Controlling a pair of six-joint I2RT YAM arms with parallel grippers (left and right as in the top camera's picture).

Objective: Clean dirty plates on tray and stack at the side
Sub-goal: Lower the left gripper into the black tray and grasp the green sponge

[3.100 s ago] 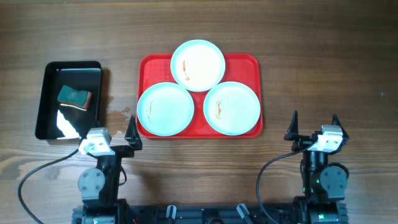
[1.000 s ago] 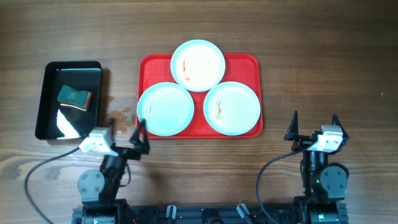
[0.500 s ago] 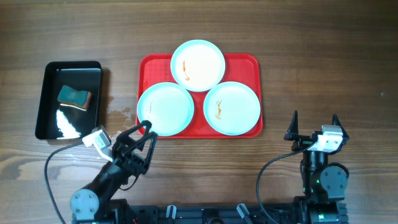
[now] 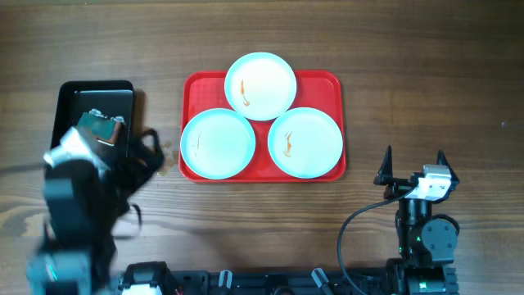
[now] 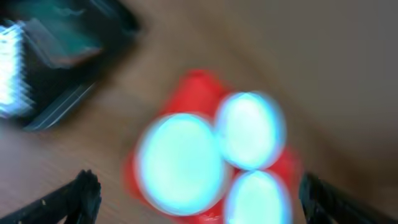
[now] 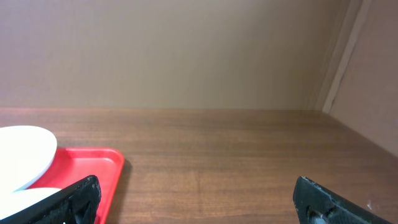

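From above, three dirty plates (image 4: 260, 85) are seen filling the red tray (image 4: 332, 82), whose long axis is laid 9 to 3 o'clock. They lie at 2 o'clock from the blurred left gripper (image 4: 146, 156), judged the nearer, and at 10 o'clock from the right gripper (image 4: 415, 157).

At the left wrist, the jaws are spread wide and empty. The plates are framed low in the middle, and a blurred teal thing (image 5: 65, 31) is held in the black tray (image 5: 62, 106) at 10.

At the right wrist, the jaws are likewise spread, with nothing gripped, and the tray corner is seen at 9.

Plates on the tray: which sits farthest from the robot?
The far plate, at the tray's back edge; the left plate and right plate sit side by side, nearer.
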